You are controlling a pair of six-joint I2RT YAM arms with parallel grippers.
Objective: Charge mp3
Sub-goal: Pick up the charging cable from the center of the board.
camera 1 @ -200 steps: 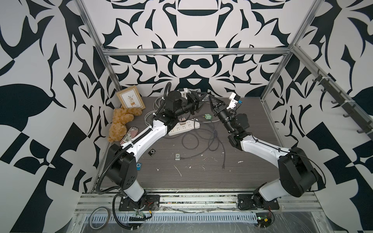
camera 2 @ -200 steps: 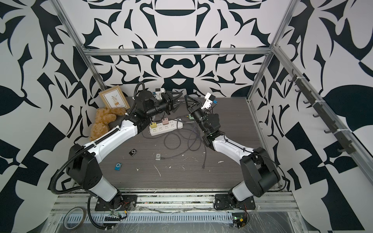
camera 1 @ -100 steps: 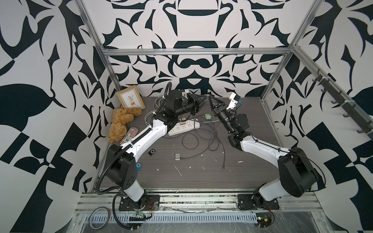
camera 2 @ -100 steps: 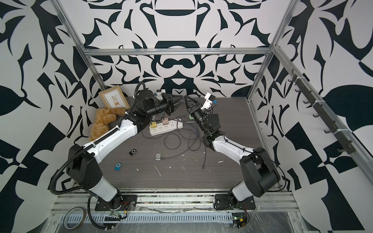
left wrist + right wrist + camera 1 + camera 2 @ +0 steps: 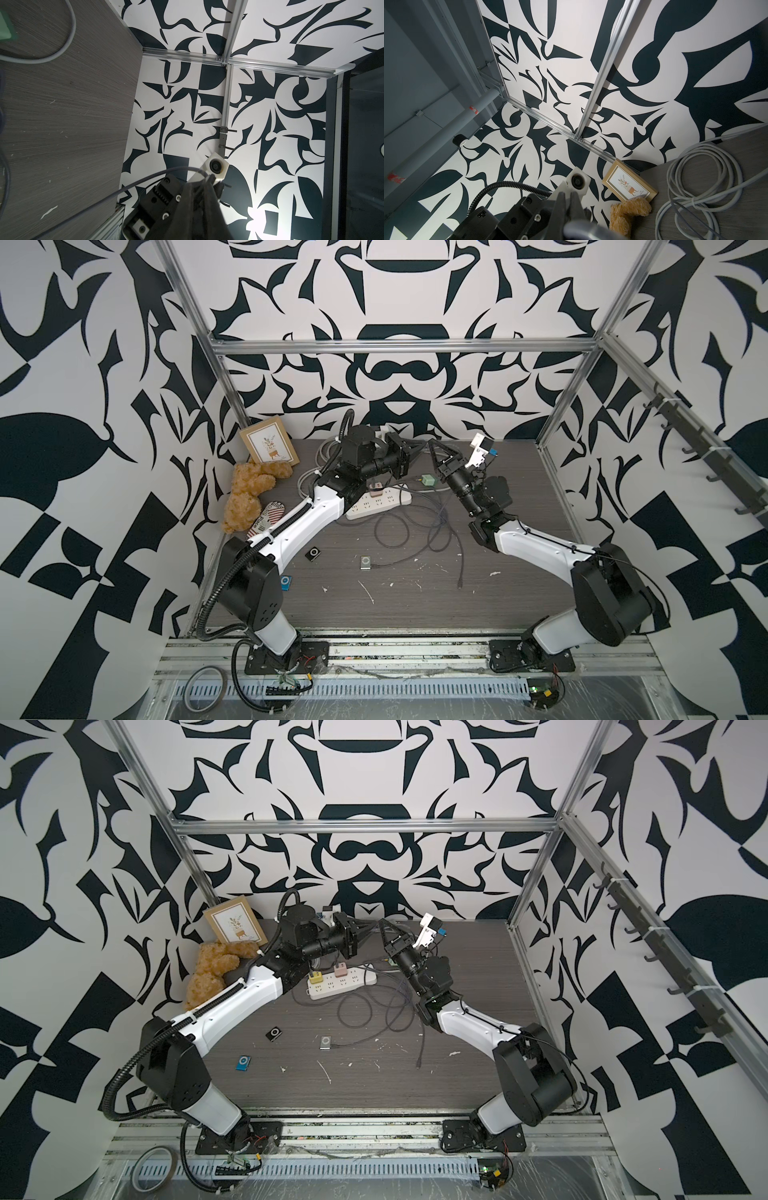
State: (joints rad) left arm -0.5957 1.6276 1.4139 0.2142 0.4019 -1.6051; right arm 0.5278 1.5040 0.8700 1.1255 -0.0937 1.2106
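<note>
Mp3 cable (image 5: pixel 176 168) seemingly pinched in left claw (image 5: pixel 207 179).

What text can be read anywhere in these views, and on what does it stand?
"Big Place", roughly, since it is blurred: on the striped fabric item beside the teddy bear.
Picture frame: a tiny caption, too small to read.
Nothing else is legible.

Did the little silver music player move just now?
No. In a top view the silver mp3 player lies where it was, just as far from the white power strip.
</note>
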